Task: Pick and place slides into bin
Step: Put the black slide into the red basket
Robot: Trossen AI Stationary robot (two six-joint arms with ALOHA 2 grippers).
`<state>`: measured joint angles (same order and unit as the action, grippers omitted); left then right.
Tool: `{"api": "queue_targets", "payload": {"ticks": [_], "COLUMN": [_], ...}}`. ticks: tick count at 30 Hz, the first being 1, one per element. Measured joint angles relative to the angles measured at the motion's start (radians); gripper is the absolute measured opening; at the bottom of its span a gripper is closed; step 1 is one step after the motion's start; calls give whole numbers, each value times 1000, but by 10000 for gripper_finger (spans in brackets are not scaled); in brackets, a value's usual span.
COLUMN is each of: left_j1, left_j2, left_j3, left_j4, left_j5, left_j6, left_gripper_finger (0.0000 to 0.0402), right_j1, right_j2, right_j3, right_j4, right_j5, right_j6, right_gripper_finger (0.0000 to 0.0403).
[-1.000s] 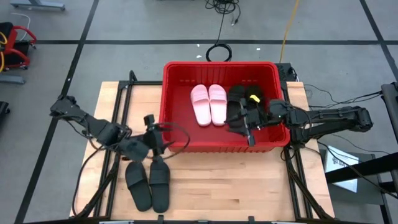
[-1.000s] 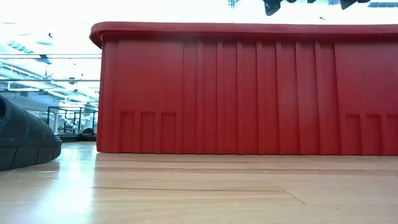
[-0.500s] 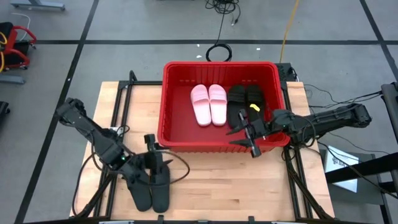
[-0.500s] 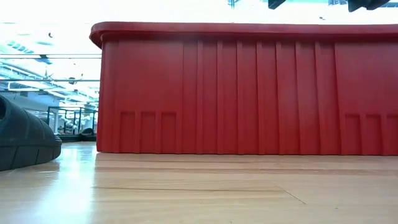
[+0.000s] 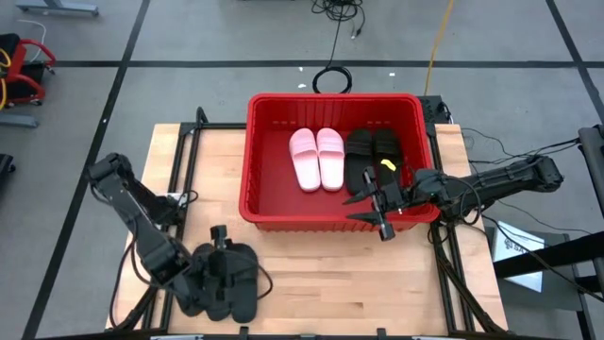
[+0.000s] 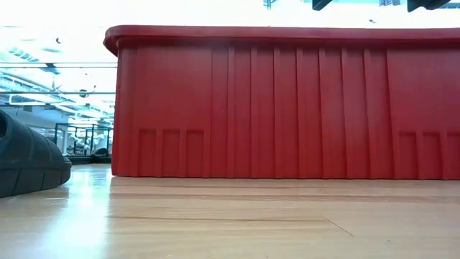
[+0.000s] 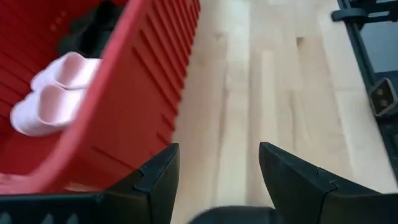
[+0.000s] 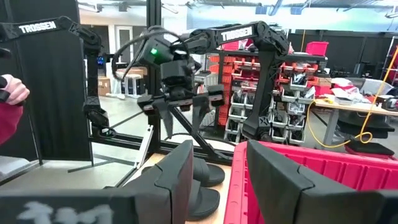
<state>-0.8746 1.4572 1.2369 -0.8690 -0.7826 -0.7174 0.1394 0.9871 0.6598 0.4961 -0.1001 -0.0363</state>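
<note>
The red bin [image 5: 332,102] stands at the table's far middle. In it lie two pale pink slides [image 5: 318,159] and two black slides [image 5: 370,153], soles down. Two more black slides [image 5: 236,293] lie side by side on the table near its near left edge; one shows in the low view [image 6: 29,162]. My left gripper [image 5: 223,257] is open just above these two, with a strip of black slide [image 7: 231,215] between its fingers. My right gripper [image 5: 377,203] is open and empty over the bin's near right rim.
The bin's tall ribbed near wall [image 6: 287,108] stands between the table slides and the bin's inside. Bare wooden table [image 5: 377,283] lies near and right of the slides. A person's hand with a red sleeve [image 8: 9,93] shows beyond the table's left side.
My left gripper has gone from beside the bin's near left wall toward the table's near edge and down, and now hangs over the two black slides on the table. My right gripper has drawn back from over the black slides in the bin to the near rim, then kept still.
</note>
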Motion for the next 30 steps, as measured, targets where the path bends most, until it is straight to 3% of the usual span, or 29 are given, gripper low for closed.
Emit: {"api": "queue_targets", "payload": {"ticks": [17, 30], "left_j1": [-107, -166], "left_j2": [198, 232], "left_j3": [0, 0], "left_j4": [6, 3], "left_j5": [106, 144], "left_j6": [-278, -388], "left_gripper_finger": [218, 218], "right_j1": [0, 0], "right_j2": [46, 46], "right_j3": [0, 0], "right_j4": [1, 1], "right_j5": [3, 3], "right_j6": [60, 73], "right_gripper_finger": [141, 141]}}
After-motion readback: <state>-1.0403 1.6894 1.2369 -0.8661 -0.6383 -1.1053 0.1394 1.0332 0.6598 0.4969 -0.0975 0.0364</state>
